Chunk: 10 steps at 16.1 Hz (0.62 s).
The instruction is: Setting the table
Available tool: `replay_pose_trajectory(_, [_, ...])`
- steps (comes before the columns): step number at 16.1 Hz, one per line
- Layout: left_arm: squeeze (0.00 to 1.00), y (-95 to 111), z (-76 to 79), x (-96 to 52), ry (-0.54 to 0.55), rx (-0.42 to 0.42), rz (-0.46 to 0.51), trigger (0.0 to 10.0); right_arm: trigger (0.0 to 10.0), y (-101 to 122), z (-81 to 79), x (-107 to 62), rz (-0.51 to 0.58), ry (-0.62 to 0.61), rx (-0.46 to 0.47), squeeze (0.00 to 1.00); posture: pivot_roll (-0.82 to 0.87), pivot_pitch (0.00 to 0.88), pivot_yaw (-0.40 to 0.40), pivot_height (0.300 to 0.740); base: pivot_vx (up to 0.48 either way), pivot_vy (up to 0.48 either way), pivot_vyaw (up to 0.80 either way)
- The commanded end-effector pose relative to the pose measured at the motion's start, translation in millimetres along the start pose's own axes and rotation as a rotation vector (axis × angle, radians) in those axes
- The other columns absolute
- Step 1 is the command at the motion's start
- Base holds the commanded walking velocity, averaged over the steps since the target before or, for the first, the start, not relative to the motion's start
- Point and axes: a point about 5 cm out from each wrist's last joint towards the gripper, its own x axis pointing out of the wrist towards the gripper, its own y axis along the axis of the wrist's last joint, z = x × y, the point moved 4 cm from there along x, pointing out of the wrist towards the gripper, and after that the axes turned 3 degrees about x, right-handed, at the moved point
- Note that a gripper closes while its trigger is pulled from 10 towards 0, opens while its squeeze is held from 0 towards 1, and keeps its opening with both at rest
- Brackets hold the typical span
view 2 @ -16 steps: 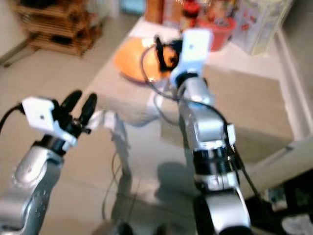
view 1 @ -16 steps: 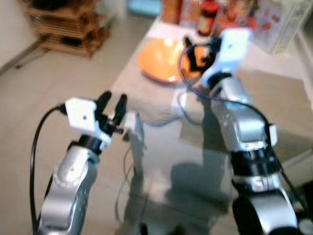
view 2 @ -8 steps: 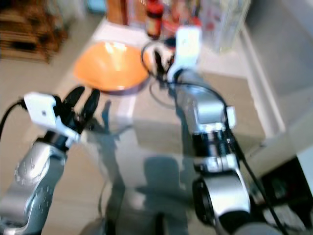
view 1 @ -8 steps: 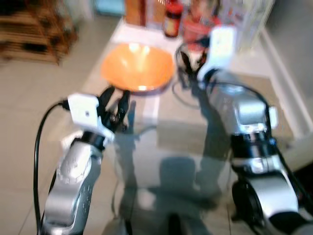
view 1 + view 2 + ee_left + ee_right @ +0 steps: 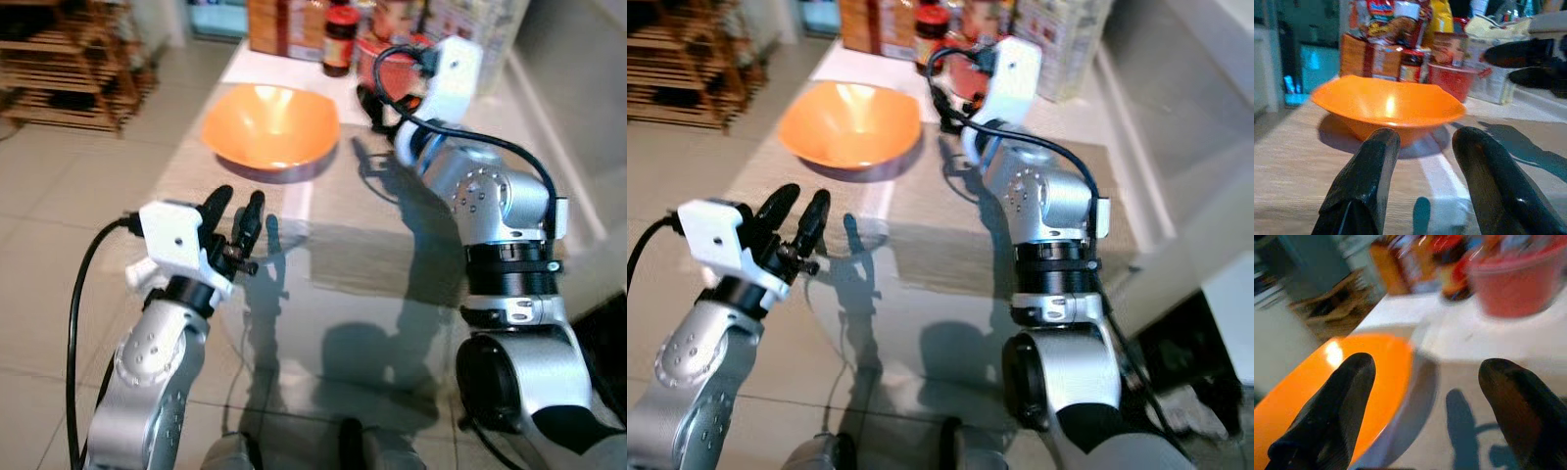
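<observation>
Head cameras look down over the desk [image 5: 343, 284]. Both wrist cameras sit low and close, sharing the orange bowl [image 5: 1388, 105].

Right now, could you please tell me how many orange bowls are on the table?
1: the orange bowl sits on the table's far left part, before the groceries; others may be hidden behind them.

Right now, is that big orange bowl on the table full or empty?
Empty. The wide orange bowl sits upright on the table, and its bare, glossy inside shows down to the bottom.
</observation>
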Motion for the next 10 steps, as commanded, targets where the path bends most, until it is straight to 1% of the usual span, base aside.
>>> replay_pose_trajectory(1, [0.00,1,3.5,-3.7,0.004,-0.004,-0.010,10.0,10.0,-6,-9.3,-3.2,-0.042,0.059,0.025,0.00,-0.05,0.228,-0.030,0.740,0.000,0.000,0.00])
replay_pose_trajectory(2, [0.00,0,4.5,-6.6,0.010,-0.007,-0.018,10.0,10.0,-8,-11.5,-4.8,-0.065,0.065,0.035,0.00,-0.05,0.247,-0.033,0.740,0.000,0.000,0.00])
replay_pose_trajectory(3, [0.00,1,6.2,-12.1,0.022,-0.019,-0.027,10.0,10.0,-9,-9.8,-8.2,-0.092,0.051,0.021,0.00,-0.05,0.269,-0.037,0.740,0.000,0.000,0.00])
replay_pose_trajectory(7, [0.00,2,9.2,-18.7,0.032,-0.029,-0.044,10.0,10.0,-13,-14.3,-9.4,-0.124,0.066,0.043,0.00,-0.04,0.299,-0.040,0.740,0.000,0.000,0.00])
replay_pose_trajectory(8, [0.00,2,9.9,-19.5,0.033,-0.029,-0.046,10.0,10.0,-13,-17.8,-7.9,-0.123,0.077,0.060,0.00,-0.04,0.304,-0.041,0.740,0.000,0.000,0.00])
replay_pose_trajectory(9, [0.00,2,11.1,-21.0,0.037,-0.030,-0.052,10.0,10.0,-10,-26.6,-5.9,-0.101,0.114,0.107,0.00,-0.04,0.306,-0.043,0.740,0.000,0.000,0.00])
replay_pose_trajectory(10, [0.00,2,11.8,-22.0,0.039,-0.031,-0.055,10.0,10.0,-6,-32.6,-4.6,-0.079,0.138,0.133,0.00,-0.03,0.309,-0.044,0.740,0.000,0.000,0.00])
